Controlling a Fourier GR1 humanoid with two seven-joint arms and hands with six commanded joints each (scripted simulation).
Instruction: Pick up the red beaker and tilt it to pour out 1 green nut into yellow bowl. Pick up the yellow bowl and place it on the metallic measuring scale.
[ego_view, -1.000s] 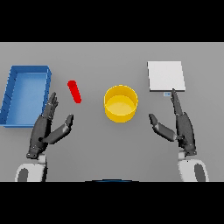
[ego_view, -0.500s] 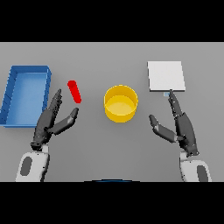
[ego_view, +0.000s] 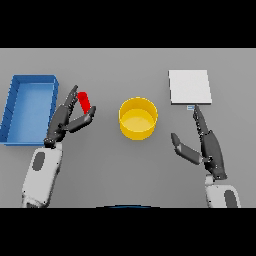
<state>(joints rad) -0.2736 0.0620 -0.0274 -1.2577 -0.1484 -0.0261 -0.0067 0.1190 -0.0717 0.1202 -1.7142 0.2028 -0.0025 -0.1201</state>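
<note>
My left hand (ego_view: 67, 119) is spread open w/ fingers right by the red beaker (ego_view: 84, 101) but not clamped on it, bowl (ego_view: 138, 118) mid-table betw. beaker & scale (ego_view: 189, 86), right hand (ego_view: 205, 142) open below the scale, blue tray (ego_view: 29, 107) far left.

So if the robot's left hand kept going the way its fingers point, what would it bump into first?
Probably the red beaker. The left hand points up the table, and the beaker sits right by its fingertips, between fingers and thumb. Height is hard to judge from above, so it might pass over.
</note>
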